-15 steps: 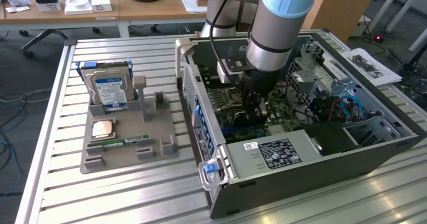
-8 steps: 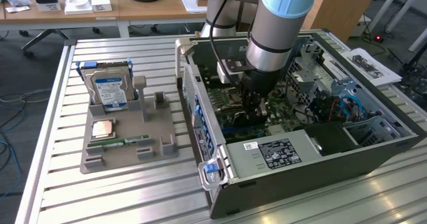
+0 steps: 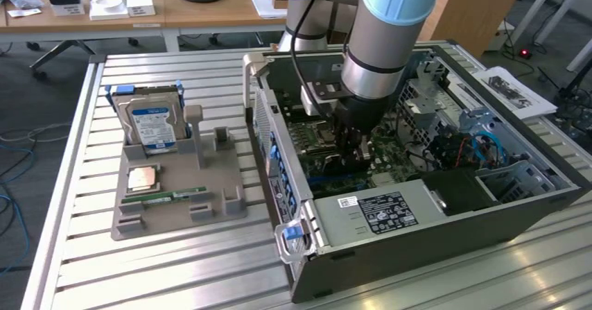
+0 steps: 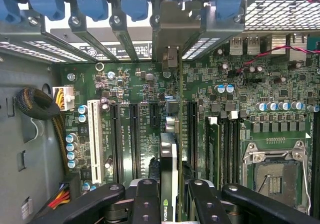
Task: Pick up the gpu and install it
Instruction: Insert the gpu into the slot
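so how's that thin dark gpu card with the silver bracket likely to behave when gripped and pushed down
Probably stiff: the thin dark gpu card stands edge-on in the black gripper without sagging. Likely light, being so thin. Possibly fragile: a skewed push into the green motherboard slots might stress it.

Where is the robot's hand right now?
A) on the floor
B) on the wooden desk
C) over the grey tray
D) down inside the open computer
D: the gripper is down inside the open computer, above the green board, with the card held between its fingers.
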{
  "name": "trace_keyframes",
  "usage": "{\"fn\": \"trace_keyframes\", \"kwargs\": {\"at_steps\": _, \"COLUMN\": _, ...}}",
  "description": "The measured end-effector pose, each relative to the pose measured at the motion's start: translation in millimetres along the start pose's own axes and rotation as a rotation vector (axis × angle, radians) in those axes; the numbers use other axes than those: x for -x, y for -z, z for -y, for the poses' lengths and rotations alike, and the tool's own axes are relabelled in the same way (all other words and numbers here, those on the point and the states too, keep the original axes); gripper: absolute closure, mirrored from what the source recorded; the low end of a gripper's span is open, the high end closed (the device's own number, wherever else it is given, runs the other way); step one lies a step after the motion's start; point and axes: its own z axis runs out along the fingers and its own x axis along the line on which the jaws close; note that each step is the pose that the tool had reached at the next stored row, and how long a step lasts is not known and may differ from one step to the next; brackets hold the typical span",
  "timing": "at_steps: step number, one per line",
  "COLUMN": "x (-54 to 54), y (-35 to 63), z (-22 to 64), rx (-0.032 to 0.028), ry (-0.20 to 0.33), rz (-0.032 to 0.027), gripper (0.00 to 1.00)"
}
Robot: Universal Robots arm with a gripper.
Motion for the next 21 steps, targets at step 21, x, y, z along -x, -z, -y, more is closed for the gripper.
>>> {"fn": "trace_keyframes", "kwargs": {"at_steps": 21, "x": 0.0, "y": 2.8, "z": -0.1, "rx": 0.0007, "ry": 0.000, "rz": 0.0015, "gripper": 0.73}}
